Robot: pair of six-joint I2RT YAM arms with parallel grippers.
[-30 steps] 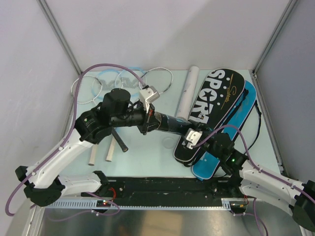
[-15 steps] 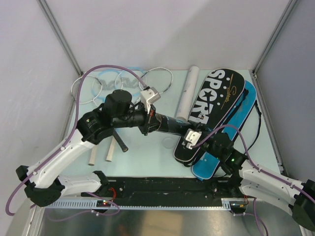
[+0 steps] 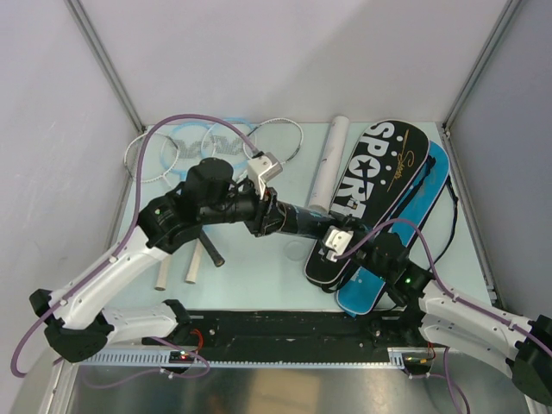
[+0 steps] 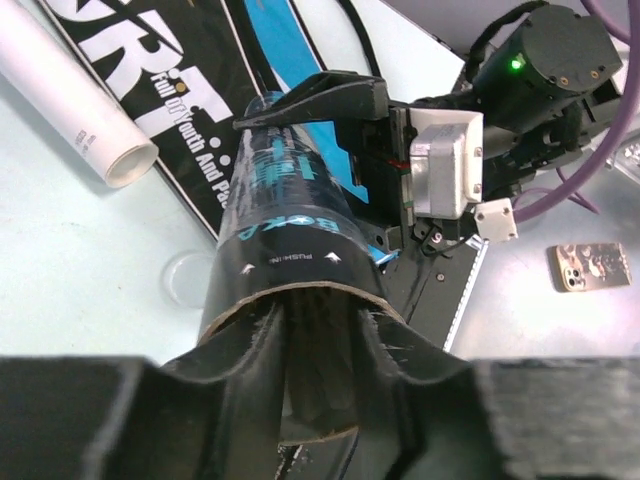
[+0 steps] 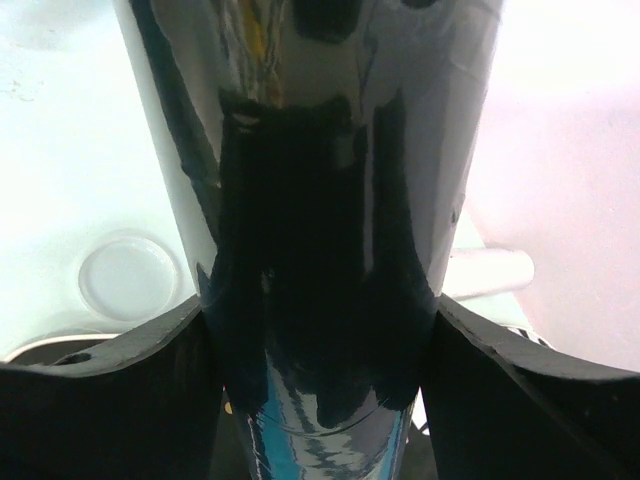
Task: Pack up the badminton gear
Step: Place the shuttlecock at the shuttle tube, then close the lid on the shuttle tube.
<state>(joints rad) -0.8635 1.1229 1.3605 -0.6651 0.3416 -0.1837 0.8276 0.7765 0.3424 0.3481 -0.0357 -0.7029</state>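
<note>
A black tube (image 3: 304, 221) with blue print hangs tilted over the table. My right gripper (image 3: 343, 243) is shut on its far end, and the dark glossy tube (image 5: 320, 250) fills the space between both fingers (image 5: 110, 400). My left gripper (image 4: 320, 365) reaches into the tube's open mouth (image 4: 290, 200), its fingers (image 4: 240, 380) slightly apart. Thin feather wisps show beside them; what lies deeper is hidden. The black "SPORT" bag (image 3: 379, 172) lies on the blue bag (image 3: 414, 226) at the right. The rackets (image 3: 207, 138) are heaped at the back left.
A white tube (image 3: 329, 159) lies left of the bags. A clear round lid (image 3: 297, 250) sits on the table under the black tube. Racket handles (image 3: 194, 267) stick out toward the front left. Walls stand close on three sides.
The left gripper's fingers have parted a little inside the tube mouth, and the left arm has shifted slightly. The right arm and the tube have stayed where they were.
</note>
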